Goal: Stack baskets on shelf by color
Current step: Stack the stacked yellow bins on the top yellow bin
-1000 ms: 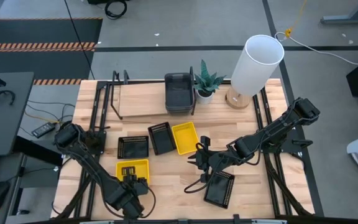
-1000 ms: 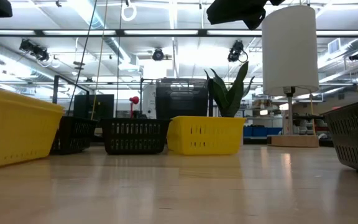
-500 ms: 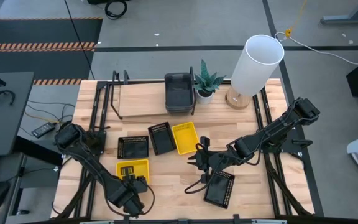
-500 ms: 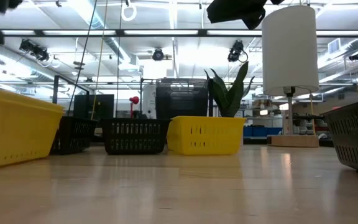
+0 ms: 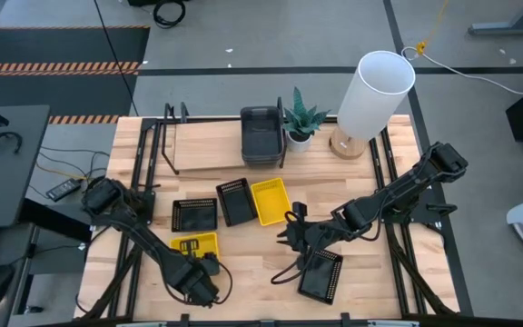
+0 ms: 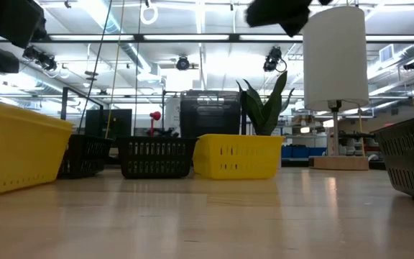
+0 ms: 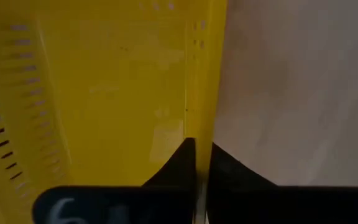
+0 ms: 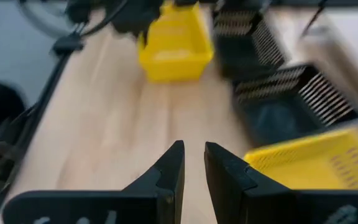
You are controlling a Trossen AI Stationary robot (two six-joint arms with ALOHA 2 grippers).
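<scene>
A yellow basket [image 5: 192,243] [image 6: 16,155] sits flat on the table at the near left. My left gripper [image 5: 205,263] [image 7: 201,152] points down at the basket's near right corner, shut on its wall. My right gripper [image 5: 292,236] [image 8: 193,158] hangs open above the table's middle, nothing between its fingers. A black mesh basket [image 5: 320,273] lies just near of it. Two black mesh baskets [image 5: 193,214] [image 5: 234,201] and a second yellow basket [image 5: 269,200] lie mid-table. Dark grey baskets [image 5: 261,136] stand on the shelf [image 5: 207,154]. My left gripper pinches the yellow basket's thin side wall [image 7: 201,121] between its two fingers, one finger [image 7: 185,160] inside the basket and one [image 7: 225,165] outside. The fingers come from above, pointing down. The basket rests flat on the table.
A potted plant [image 5: 302,118] and a tall white lamp [image 5: 375,91] stand at the far edge, right of the shelf. Bare tabletop lies between the near yellow basket and the black basket at the right.
My left gripper has come down and a little toward the far edge, onto the near yellow basket's wall. In the low view its dark hand has sunk into sight at the upper left. The basket has stayed where it was.
</scene>
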